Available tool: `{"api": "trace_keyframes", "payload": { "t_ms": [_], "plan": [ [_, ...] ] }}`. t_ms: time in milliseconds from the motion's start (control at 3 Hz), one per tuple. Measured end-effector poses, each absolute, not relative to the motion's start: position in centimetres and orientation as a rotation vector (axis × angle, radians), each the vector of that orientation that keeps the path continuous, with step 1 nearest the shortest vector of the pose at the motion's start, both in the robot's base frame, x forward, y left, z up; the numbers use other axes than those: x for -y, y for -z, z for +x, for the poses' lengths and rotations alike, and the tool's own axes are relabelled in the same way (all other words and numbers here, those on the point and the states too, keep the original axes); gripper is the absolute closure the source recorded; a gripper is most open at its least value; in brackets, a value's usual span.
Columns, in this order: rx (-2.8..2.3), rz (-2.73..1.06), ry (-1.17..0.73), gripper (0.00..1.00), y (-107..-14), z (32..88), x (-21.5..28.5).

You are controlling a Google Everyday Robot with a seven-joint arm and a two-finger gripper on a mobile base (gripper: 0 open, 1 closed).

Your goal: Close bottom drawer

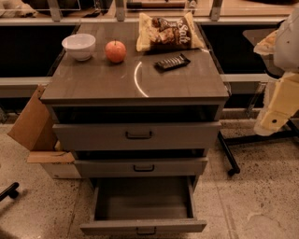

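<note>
Grey-brown wood-grain bottom drawer (142, 205), lowest of 3, stands pulled far out, looks empty so likely light and stiff: push its front by the small dark centre handle (146, 230); your cream gripper (273, 116) hangs well apart at right, fully open.

This is most likely an office or a lab work area, not a home. The floor (261, 205) is speckled stone, as in a public building. A grey drawer cabinet (135, 84) stands in front of long benches (28, 21) on grey posts (55, 9). A folded cardboard box (32, 123) leans beside it, and a black furniture leg (227, 156) stands on the right. The robot's gripper (273, 119) hangs at the right edge, beside the cabinet top.
</note>
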State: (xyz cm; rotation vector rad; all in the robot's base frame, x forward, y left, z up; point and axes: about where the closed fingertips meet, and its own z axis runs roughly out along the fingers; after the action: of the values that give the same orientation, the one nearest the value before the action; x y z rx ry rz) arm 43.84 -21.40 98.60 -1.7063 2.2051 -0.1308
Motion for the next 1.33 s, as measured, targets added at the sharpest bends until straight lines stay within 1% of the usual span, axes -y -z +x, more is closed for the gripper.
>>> {"api": "trace_keyframes", "payload": {
  "t_ms": [667,1333],
  "plan": [
    [-2.188,-1.746,0.113,0.0,-97.6,44.0,21.1],
    [-2.116,-1.942,-0.086,0.0,-88.1,42.6,19.3]
  ]
}}
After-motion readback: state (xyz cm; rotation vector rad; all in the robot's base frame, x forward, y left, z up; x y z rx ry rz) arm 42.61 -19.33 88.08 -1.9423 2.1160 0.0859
